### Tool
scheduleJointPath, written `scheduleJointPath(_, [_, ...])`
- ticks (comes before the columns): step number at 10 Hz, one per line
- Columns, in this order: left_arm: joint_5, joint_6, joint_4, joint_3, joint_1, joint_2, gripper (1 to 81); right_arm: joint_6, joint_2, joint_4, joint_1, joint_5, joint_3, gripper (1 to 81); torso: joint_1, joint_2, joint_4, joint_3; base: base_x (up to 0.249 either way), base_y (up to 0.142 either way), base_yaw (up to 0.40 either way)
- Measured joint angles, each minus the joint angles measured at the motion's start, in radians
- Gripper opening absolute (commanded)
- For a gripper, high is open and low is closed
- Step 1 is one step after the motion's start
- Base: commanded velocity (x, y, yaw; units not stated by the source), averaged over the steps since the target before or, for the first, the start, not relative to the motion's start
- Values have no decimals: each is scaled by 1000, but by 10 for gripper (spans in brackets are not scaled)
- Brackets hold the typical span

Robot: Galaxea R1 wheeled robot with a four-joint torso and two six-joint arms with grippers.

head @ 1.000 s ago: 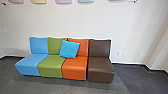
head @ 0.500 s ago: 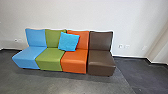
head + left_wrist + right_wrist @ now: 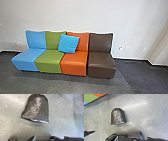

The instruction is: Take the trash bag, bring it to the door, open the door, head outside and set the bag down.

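Pale wall point(image 3: 75, 17) behind four-colour seats point(image 3: 50, 60); grey floor point(image 3: 57, 83) beneath trash bag point(image 3: 36, 109).

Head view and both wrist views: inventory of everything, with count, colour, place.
seats: four; blue, green, orange, brown from left to right; in a row
cushion: one, bright blue, leaning on the green and orange seats
floor: one, grey, darker at right, under the seats
trash bag: one, black, on the floor in front of the seats
wall: one behind the seats, white
skirting: dark, foot of the wall
outlets: several, whitish, low on the wall
robot's body parts: count unclear, dark, both wrist views
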Motion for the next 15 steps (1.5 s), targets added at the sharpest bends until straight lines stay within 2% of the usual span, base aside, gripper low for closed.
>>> scheduleJointPath(3, [26, -9, -13, -11, -35, 0, 811, 8, -8, -1, 54, -58, 1, 811, 66, -107, 0, 0, 0, 0, 0])
scheduleJointPath(5, [29, -32, -14, -16, -33, 2, 811, 27, -8, -1, 94, -74, 1, 811, 111, -177, 0, 0, 0, 0, 0])
scheduleJointPath(6, [32, -47, -15, -34, -32, 8, 811, 71, -10, -1, 121, -85, 3, 811, 135, -216, 0, 0, 0, 0, 0])
scheduleJointPath(8, [33, -56, -34, -76, -32, 23, 811, 135, -4, 0, 166, -85, -3, 811, 181, -292, 0, 0, 0, 0, 0])
scheduleJointPath(10, [32, -57, -63, -98, -33, 40, 811, 154, 25, 16, 199, -104, -32, 811, 215, -353, 0, -7, 0, 0, 0])
scheduleJointPath(11, [36, -57, -67, -97, -34, 43, 811, 159, 25, 31, 228, -120, -43, 811, 232, -379, 0, -26, 0, 0, 0])
scheduleJointPath(15, [37, -57, -67, -98, -58, 48, 811, 164, 22, 44, 272, -160, -44, 811, 317, -513, 0, -153, 0, 0, 0])
